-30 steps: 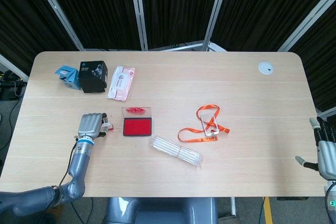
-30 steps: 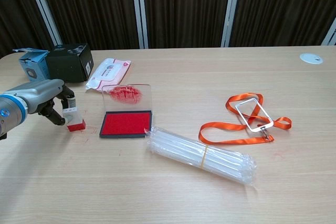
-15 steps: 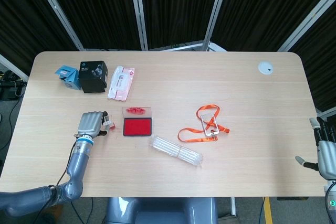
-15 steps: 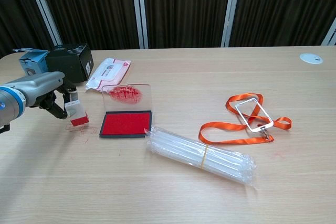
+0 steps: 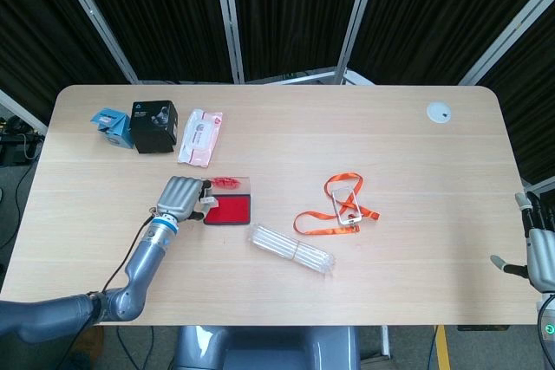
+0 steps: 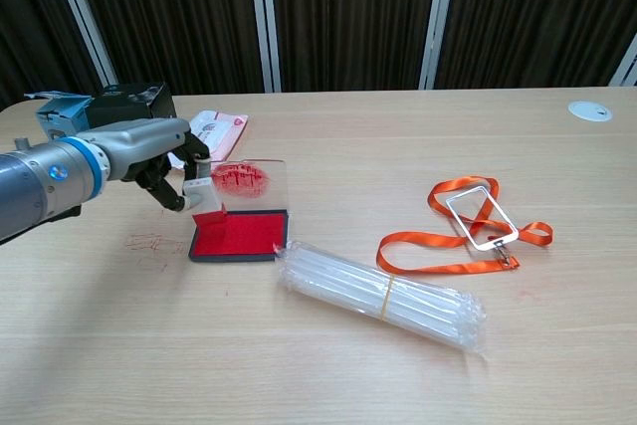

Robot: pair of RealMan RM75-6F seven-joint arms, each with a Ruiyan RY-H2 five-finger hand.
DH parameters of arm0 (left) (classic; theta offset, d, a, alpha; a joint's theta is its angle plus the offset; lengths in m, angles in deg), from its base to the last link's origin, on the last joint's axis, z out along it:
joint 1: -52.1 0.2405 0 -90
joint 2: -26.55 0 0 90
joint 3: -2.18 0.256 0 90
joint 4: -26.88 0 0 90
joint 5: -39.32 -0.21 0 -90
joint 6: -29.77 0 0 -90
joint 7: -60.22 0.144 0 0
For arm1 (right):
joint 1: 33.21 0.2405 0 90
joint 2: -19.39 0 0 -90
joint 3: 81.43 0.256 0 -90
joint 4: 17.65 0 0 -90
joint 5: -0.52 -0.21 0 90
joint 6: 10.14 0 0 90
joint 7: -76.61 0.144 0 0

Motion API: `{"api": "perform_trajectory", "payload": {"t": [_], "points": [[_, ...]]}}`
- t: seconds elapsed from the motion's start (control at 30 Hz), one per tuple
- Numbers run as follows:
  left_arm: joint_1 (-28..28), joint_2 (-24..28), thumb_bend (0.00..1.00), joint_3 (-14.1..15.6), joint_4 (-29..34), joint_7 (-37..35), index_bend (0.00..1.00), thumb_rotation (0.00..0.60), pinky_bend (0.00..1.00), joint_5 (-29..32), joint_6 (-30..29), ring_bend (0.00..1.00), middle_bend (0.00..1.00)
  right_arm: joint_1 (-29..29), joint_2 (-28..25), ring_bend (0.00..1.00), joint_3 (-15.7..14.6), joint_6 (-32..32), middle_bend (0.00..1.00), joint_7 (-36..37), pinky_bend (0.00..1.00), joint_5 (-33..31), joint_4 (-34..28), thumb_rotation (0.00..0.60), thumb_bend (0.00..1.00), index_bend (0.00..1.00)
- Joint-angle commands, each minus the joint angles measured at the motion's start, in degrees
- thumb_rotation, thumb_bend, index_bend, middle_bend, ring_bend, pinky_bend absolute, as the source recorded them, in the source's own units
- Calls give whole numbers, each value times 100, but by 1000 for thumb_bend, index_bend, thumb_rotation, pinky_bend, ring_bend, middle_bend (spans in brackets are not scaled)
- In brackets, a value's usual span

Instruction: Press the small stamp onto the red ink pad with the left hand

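My left hand (image 5: 182, 197) (image 6: 157, 160) holds the small stamp (image 6: 204, 202), a white body with a red base, between thumb and fingers. The stamp is over the left rear corner of the red ink pad (image 5: 231, 210) (image 6: 239, 236); contact between them cannot be told. The pad's clear lid (image 6: 245, 178) stands open behind it, smeared with red. In the head view the stamp's white body shows between the fingertips. My right hand (image 5: 536, 249) hangs at the far right edge, off the table, fingers apart and holding nothing.
A bundle of clear plastic tubes (image 6: 383, 294) lies just right of the pad. An orange lanyard (image 6: 478, 221) is further right. A black box (image 6: 129, 105), a blue box (image 6: 60, 116) and a wipes pack (image 6: 209, 134) sit at the back left. Red stamp marks (image 6: 149, 243) dot the wood.
My left hand lifted the stamp off the table and carried it right, from beside the pad to over the pad's left edge. The right hand stayed put.
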Motion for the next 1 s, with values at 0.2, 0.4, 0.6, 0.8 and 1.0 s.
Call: {"api": "perform_trajectory", "payload": {"t": [0.2,0.4,0.6,0.8,1.0], "points": [[-208,-286,379,91,-350,21,561,600,865,-68,149,813,532,23,23,0,26,-69,0,-10,0,-120,73,600,0,0],[-255,-418,382,140,-541,-30,563,600,864,-109,145,813,532,36,34,0,42,-102,0,-3,0,-181,119,600,0,0],[-286,-604,384,192,-801,-15,569,600,864,9,194,812,534,32,33,0,52,-92,0,34,0,-195,126,600,0,0],[-296,-734,386,251,-962,43,572,600,864,45,171,812,536,24,16,0,55,-84,0,69,0,-196,131,600,0,0],[-298,-801,386,262,-1009,66,572,600,864,52,143,812,537,19,3,0,57,-83,0,93,0,-200,131,600,0,0]]}}
